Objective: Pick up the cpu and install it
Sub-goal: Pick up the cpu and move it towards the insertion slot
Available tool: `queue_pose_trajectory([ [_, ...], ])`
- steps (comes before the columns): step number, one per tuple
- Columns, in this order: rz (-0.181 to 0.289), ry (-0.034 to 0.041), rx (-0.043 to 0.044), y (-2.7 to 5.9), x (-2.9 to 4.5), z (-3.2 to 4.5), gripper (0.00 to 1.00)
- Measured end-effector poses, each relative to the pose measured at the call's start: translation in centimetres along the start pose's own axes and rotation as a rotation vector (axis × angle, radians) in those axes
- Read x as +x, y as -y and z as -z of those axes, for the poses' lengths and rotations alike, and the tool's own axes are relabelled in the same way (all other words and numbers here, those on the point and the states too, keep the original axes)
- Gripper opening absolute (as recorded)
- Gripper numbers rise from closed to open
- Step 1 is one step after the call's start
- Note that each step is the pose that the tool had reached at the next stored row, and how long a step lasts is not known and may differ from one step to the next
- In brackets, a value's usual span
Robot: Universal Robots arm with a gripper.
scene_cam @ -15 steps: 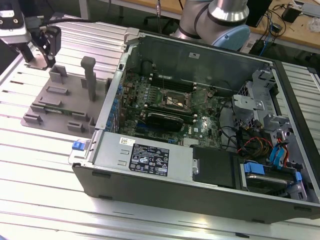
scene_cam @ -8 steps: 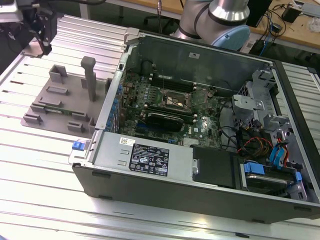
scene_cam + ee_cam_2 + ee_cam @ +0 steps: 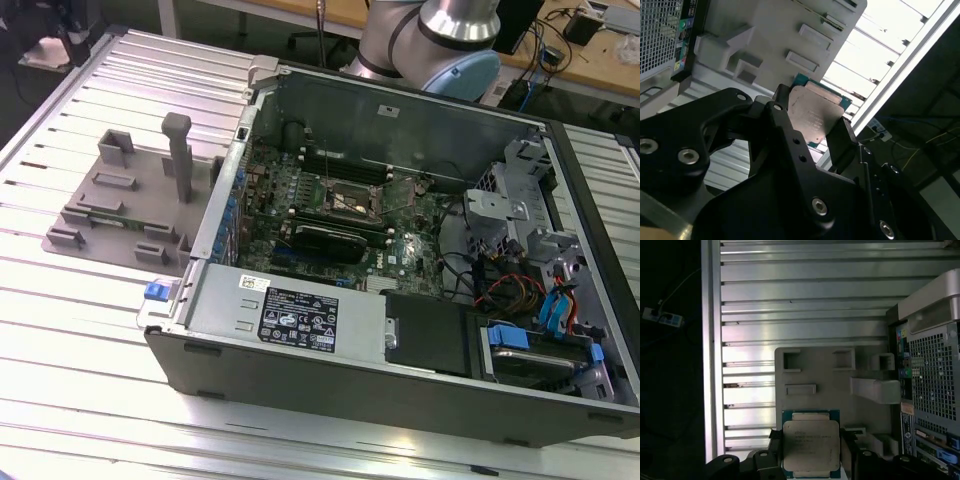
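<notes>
The cpu (image 3: 810, 444), a flat square chip with a shiny metal top on a green-edged base, sits between the black fingers of my gripper (image 3: 810, 456), which is shut on it. In the second wrist view the cpu (image 3: 816, 114) is clamped at two opposite edges by the gripper (image 3: 812, 127). It hangs above the grey moulded fixture (image 3: 830, 372), beside the computer case's perforated rear wall (image 3: 932, 370). In the exterior view the open case shows the motherboard's cpu socket (image 3: 350, 200) with its metal frame, and the arm's base joints (image 3: 440, 35) stand behind the case.
The grey fixture (image 3: 125, 200) with an upright post (image 3: 178, 155) lies on the ribbed metal table (image 3: 80, 330), at the exterior view's left of the case. Inside the case are a power supply (image 3: 290, 315), drive bays (image 3: 540, 350) and loose cables (image 3: 500, 285).
</notes>
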State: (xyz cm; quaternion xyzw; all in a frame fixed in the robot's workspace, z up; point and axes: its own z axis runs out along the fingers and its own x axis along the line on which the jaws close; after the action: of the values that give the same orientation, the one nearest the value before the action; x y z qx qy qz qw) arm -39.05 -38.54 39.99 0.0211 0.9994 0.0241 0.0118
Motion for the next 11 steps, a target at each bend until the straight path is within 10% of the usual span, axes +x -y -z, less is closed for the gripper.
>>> queue_pose_trajectory([
  [11, 0.000, 0.0000, 0.0000, -0.06, -0.95, 0.39, 0.55],
])
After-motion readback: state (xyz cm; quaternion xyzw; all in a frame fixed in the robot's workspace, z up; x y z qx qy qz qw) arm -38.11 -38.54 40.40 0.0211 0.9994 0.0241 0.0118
